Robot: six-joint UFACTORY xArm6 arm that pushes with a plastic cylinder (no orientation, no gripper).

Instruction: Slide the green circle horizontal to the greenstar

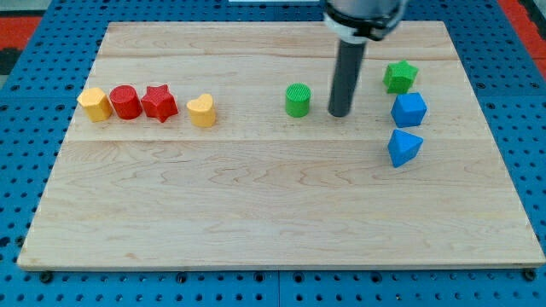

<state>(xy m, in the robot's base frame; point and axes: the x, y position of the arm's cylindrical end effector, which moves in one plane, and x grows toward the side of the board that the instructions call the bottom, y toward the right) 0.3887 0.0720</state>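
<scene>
Along the wooden board (256, 213), starting at the view's left, a yellow block (95, 104), a red cylinder (125, 102), a red star (159, 102) and a yellow heart (201, 110) sit in a close row. Further right, near the middle, the green circle (297, 100) stands alone, and my tip (339, 113) rests on the board just to its right without touching it; the rod has no jaws and holds nothing. At the view's right the green star (399, 77) lies a little higher than the circle, with a blue cube (409, 109) just below it and a blue wedge-like block (403, 147) below that.
</scene>
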